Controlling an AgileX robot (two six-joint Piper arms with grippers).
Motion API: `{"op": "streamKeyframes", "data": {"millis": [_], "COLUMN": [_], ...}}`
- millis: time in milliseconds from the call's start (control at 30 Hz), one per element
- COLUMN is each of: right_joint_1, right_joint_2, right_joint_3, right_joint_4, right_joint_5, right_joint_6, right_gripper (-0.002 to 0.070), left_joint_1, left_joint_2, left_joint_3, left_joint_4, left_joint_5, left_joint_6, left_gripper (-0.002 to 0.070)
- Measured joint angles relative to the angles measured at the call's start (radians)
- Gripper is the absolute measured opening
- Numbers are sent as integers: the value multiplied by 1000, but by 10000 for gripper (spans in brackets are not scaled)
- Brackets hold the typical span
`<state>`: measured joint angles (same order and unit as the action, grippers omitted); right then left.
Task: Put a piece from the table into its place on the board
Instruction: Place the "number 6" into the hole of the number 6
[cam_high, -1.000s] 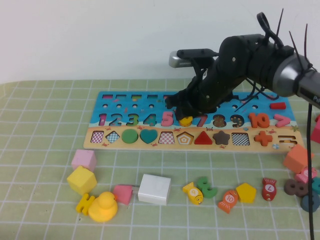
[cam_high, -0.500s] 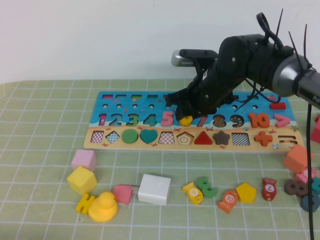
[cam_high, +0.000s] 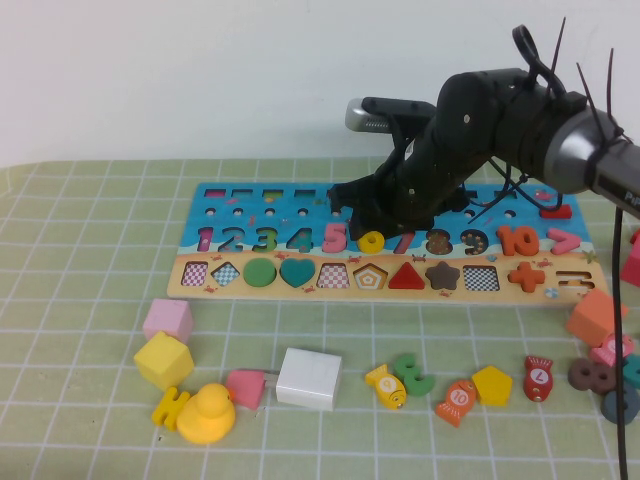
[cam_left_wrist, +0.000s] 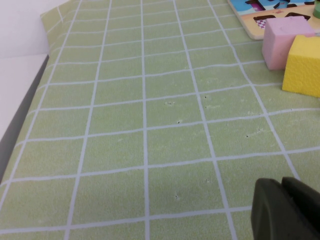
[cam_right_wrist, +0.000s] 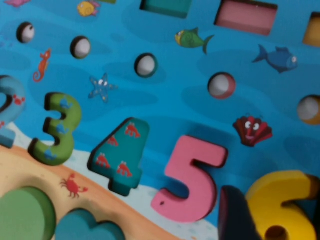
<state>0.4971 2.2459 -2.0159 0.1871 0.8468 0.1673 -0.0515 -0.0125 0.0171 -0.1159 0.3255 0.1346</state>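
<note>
The yellow "6" lies flat in its recess on the board, between the pink 5 and the red 7. My right gripper hovers just above it, open. In the right wrist view the "6" sits between the fingers of my right gripper, with one dark finger beside its edge next to the pink 5, over the blue board. My left gripper is shut and empty, low over the green mat, out of the high view.
Loose pieces lie in front of the board: pink cube, yellow cube, yellow duck, white block, green 3, yellow pentagon, fish pieces. More pieces crowd the right edge.
My right arm has stayed in place over the board. The yellow "6" stays in its recess and now shows more fully.
</note>
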Motion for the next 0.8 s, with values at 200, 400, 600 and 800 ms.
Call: {"op": "streamKeyframes", "data": {"millis": [200,400,600,800], "right_joint_1": [0,0,0,0], "right_joint_2": [0,0,0,39], "right_joint_3": [-13,-107,-139,-141], "right_joint_4": [0,-2,-32,-41], "right_joint_5": [7,73,155,176], "right_joint_6": [8,-2,-56,-103], "right_gripper": [335,336,257,37], "left_joint_1": [0,0,0,0], "left_joint_2": [0,0,0,0], "left_joint_3": [0,0,0,0], "left_joint_4": [0,0,0,0], "left_joint_5": [0,0,0,0], "left_joint_6": [0,0,0,0], "left_gripper": [-2,-2,-2,-2]}}
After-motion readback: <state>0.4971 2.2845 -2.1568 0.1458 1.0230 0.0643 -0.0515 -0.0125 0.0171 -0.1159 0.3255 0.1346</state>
